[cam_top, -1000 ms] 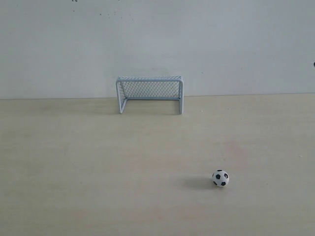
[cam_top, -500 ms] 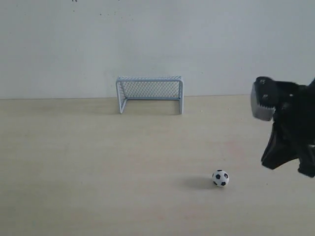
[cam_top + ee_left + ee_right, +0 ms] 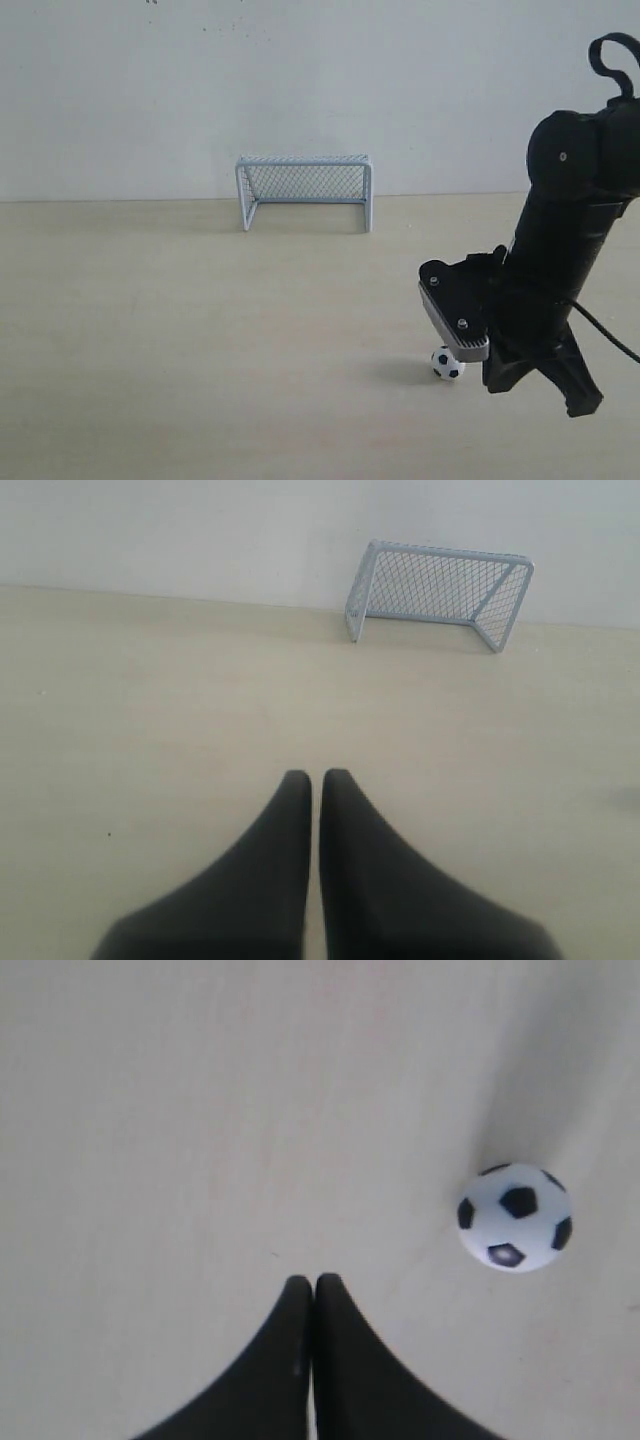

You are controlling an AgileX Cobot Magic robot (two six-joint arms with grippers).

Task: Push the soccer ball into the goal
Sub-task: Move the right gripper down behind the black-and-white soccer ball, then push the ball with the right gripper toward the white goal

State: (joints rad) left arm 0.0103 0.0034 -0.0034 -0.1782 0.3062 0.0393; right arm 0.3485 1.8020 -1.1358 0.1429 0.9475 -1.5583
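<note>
The soccer ball (image 3: 446, 364), tiny and white with black patches, rests on the pale tabletop right of centre. My right arm (image 3: 560, 250) stands just right of it, and the wrist camera housing hides the ball's top edge. In the right wrist view the ball (image 3: 515, 1217) lies off to one side of my shut right gripper (image 3: 313, 1278), apart from the fingertips. The goal (image 3: 304, 190), a pale frame with mesh netting, stands against the back wall with its mouth facing the table. My left gripper (image 3: 316, 773) is shut and empty, hovering over bare table with the goal (image 3: 440, 590) ahead.
A plain white wall (image 3: 300, 80) closes the back of the table just behind the goal. Bare tabletop (image 3: 330, 300) lies between the ball and the goal mouth. The left arm does not show in the exterior view.
My right arm has come in from the right edge and dropped down beside the ball. The ball and the goal stay where they were.
</note>
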